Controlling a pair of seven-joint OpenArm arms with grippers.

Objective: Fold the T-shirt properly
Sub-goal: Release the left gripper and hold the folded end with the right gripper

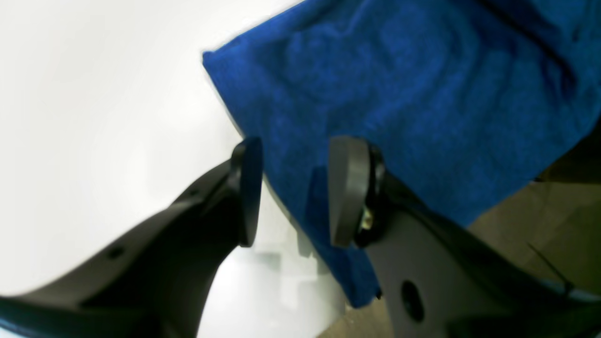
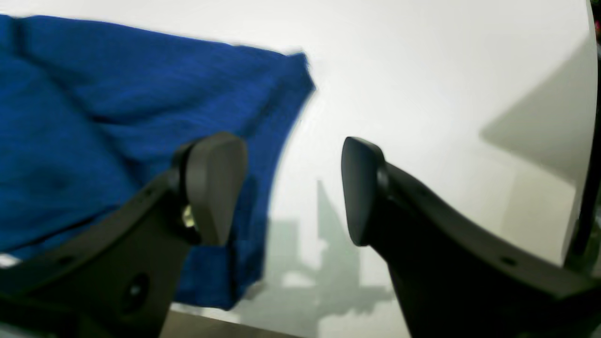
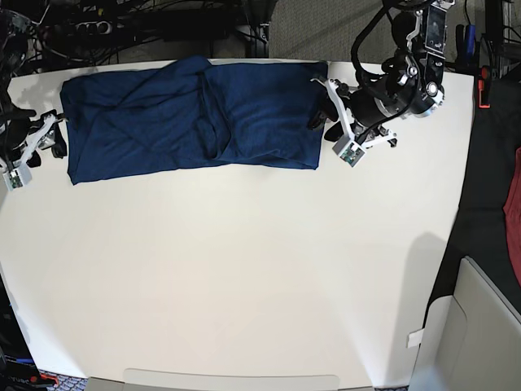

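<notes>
The dark blue T-shirt (image 3: 191, 118) lies spread along the far side of the white table (image 3: 244, 277), folded into a wide band with its sleeves laid in. My left gripper (image 3: 319, 102) stands at its right end. In the left wrist view the left gripper (image 1: 293, 192) is open, one finger (image 1: 350, 188) over the T-shirt (image 1: 399, 94) and the other beside its edge. My right gripper (image 3: 59, 134) is at the shirt's left end. Seen from the right wrist, the right gripper (image 2: 286, 188) is open wide, one finger (image 2: 213, 188) over the T-shirt (image 2: 117, 117) corner, the other above bare table.
A red cloth (image 3: 515, 195) lies beside the table at the right edge of the base view. Cables and equipment (image 3: 122, 28) crowd the floor behind the table. A pale box (image 3: 480, 326) stands at the front right corner.
</notes>
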